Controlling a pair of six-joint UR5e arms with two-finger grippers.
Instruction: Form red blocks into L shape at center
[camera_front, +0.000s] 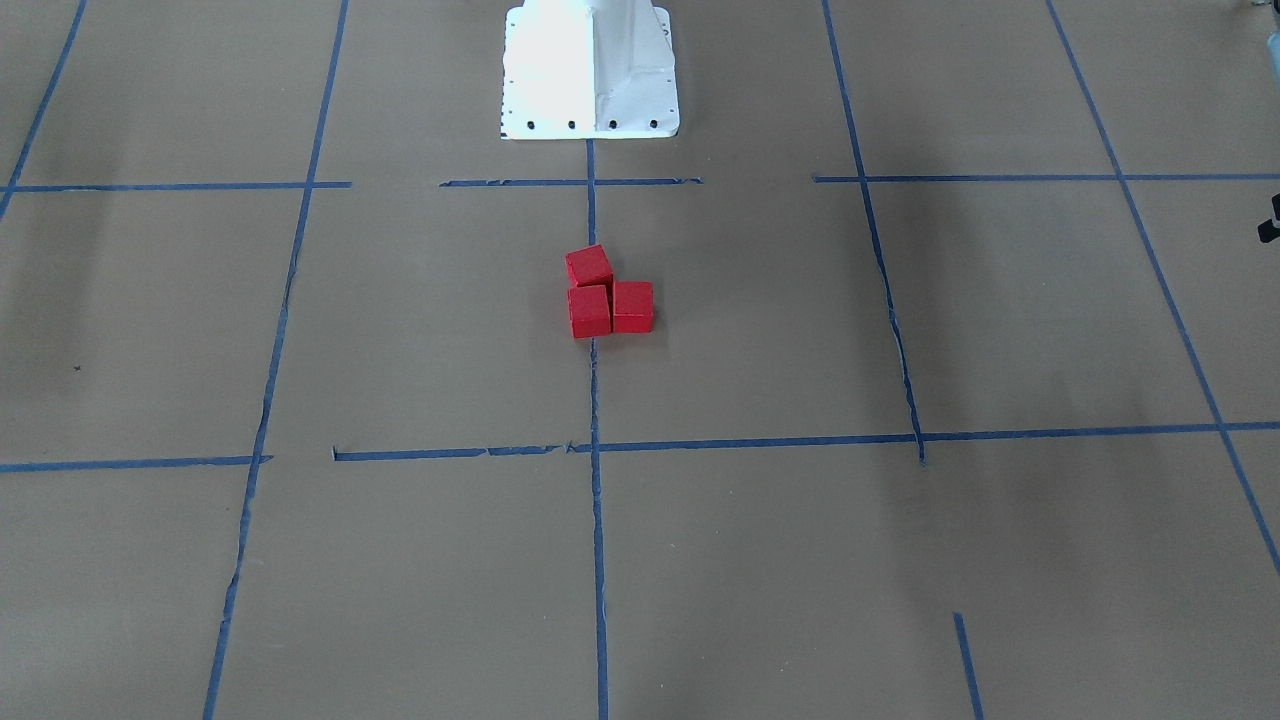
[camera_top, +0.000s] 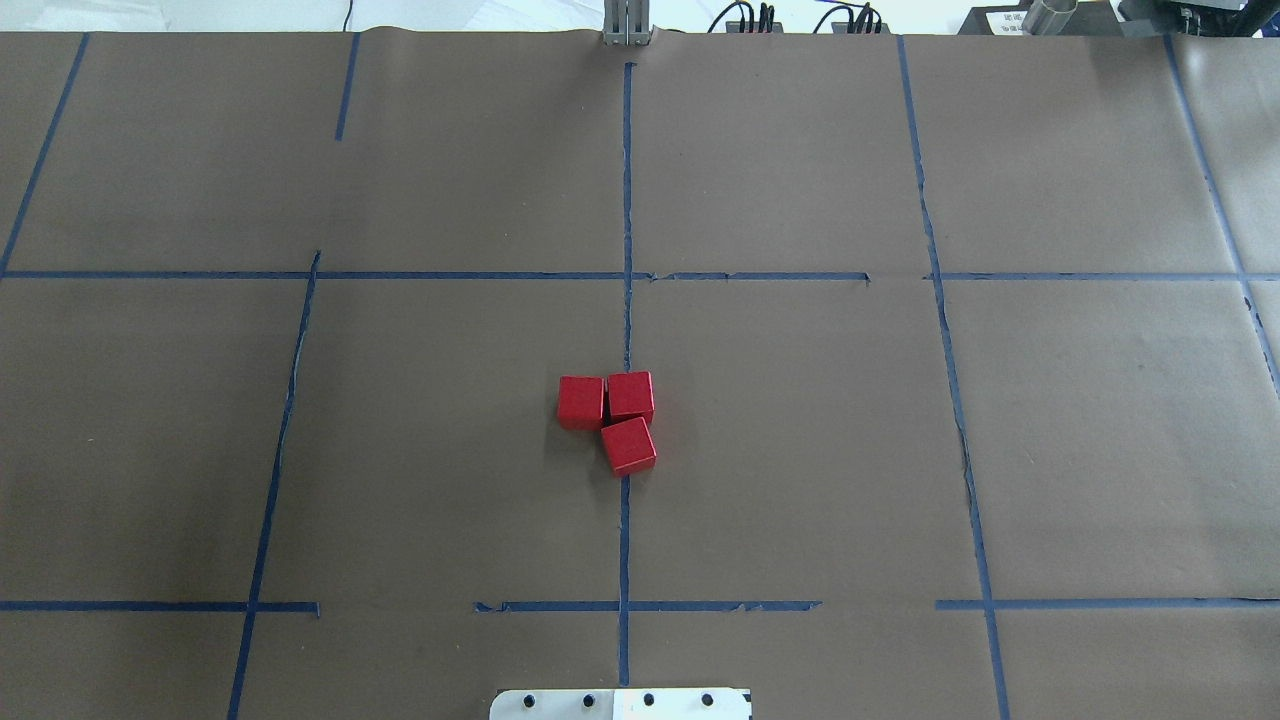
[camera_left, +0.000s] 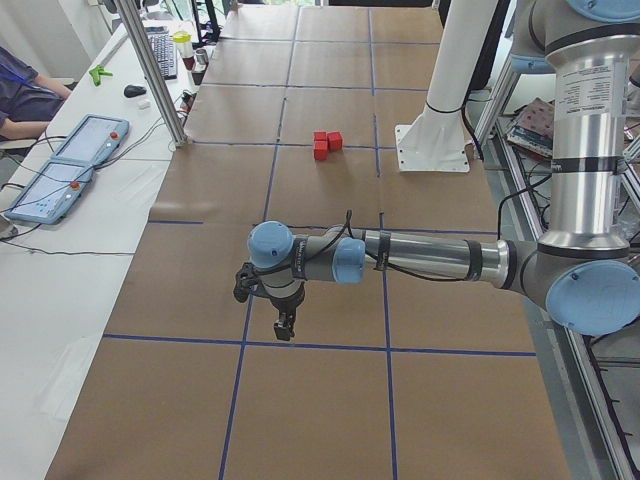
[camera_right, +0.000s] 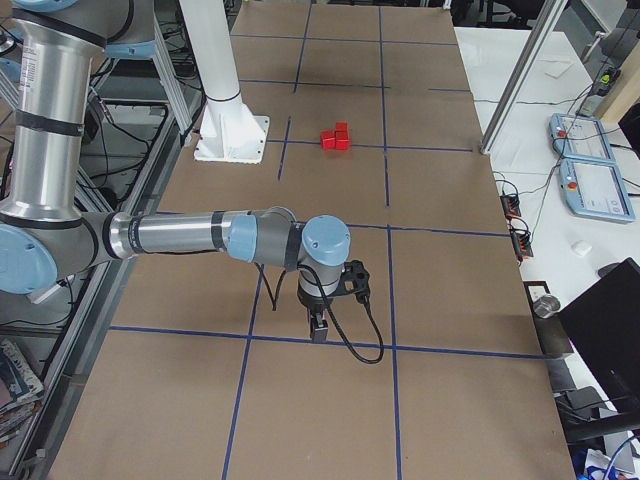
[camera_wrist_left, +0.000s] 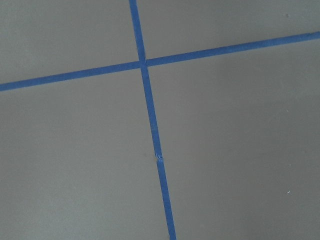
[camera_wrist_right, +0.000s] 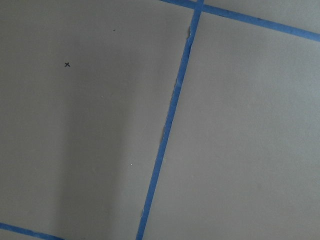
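Three red blocks sit touching in an L shape on the brown paper at the center, over the vertical blue tape line. They also show in the front view, the left side view and the right side view. My left gripper hangs over the paper far from the blocks, pointing down. My right gripper hangs likewise at the other end. I cannot tell whether either is open or shut. Both wrist views show only paper and tape.
A white post stands just behind the blocks. Blue tape lines grid the paper. An operator's desk with control pendants and a metal post lies along the far side of the table.
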